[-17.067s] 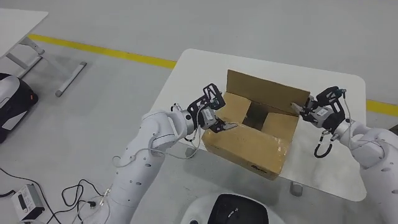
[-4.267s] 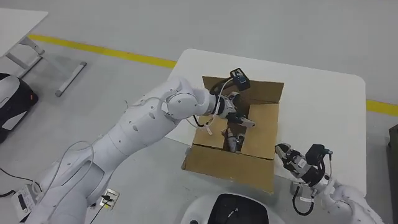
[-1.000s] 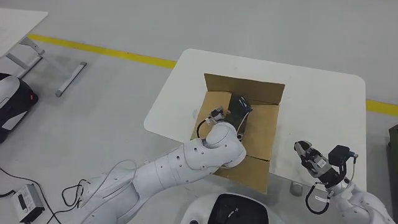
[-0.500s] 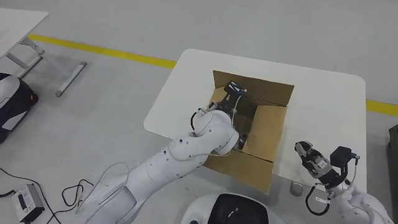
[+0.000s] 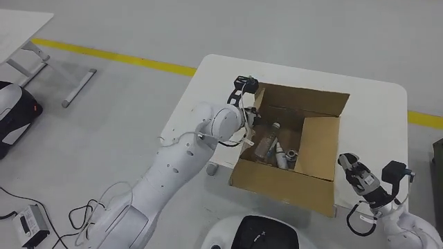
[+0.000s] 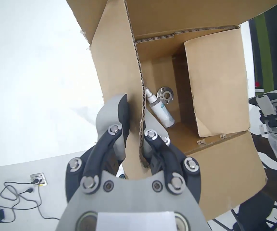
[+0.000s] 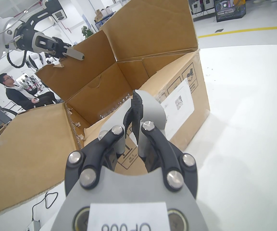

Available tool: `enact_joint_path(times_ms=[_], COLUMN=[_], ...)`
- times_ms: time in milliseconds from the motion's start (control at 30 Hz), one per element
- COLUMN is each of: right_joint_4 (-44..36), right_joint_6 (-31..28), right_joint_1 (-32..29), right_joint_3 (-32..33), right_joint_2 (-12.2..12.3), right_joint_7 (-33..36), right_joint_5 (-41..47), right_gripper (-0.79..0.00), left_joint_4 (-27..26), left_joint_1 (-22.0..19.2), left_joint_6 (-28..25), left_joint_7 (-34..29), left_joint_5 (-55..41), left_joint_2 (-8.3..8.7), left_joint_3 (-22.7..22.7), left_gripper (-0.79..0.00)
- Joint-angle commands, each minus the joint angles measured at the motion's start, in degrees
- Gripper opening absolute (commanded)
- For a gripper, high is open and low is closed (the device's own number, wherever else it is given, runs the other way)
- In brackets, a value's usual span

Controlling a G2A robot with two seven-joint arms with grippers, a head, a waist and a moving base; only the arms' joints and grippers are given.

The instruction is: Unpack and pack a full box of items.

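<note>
An open cardboard box stands on the white table. My left gripper is shut on the box's left flap, one finger on each side of the corrugated edge. Inside lie a white spray bottle, a metal flange and a clear bottle. My right gripper is shut on nothing, at the table's front right edge just outside the box's right wall. The right wrist view shows the left gripper on the far flap.
The box's back flap stands up and its right flap leans inward over the opening. Bare tabletop lies behind the box and to its right. The table's front edge runs close under the box.
The left arm has swung out to the left with the flap in its gripper. The box has slid right and its contents show. The right gripper has moved down and back toward the table's front edge.
</note>
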Motion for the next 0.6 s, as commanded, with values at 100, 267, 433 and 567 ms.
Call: enact_joint_path(times_ms=[100, 267, 433, 567], right_joint_4=[-0.4, -0.4, 0.0, 0.2], right_joint_6=[0.5, 0.6, 0.6, 0.6], right_joint_1=[0.2, 0.4, 0.7, 0.9], right_joint_3=[0.2, 0.3, 0.3, 0.3], right_joint_2=[-0.1, -0.1, -0.2, -0.3], right_joint_7=[0.8, 1.4, 1.7, 1.9], right_joint_5=[0.7, 0.8, 0.8, 1.0], right_gripper=[-0.785, -0.785, -0.785, -0.785], left_joint_4=[1.5, 1.3, 0.9, 0.7], left_joint_1=[-0.4, -0.7, -0.7, -0.2], left_joint_6=[-0.7, -1.2, -0.8, -0.1], left_joint_7=[1.0, 1.7, 2.0, 3.6], left_joint_5=[-2.1, -0.4, 5.0, 13.8], left_joint_2=[0.08, 0.32, 0.74, 1.12], left_joint_3=[-1.4, -2.2, -2.6, -1.8], left_gripper=[0.000, 0.000, 0.000, 0.000])
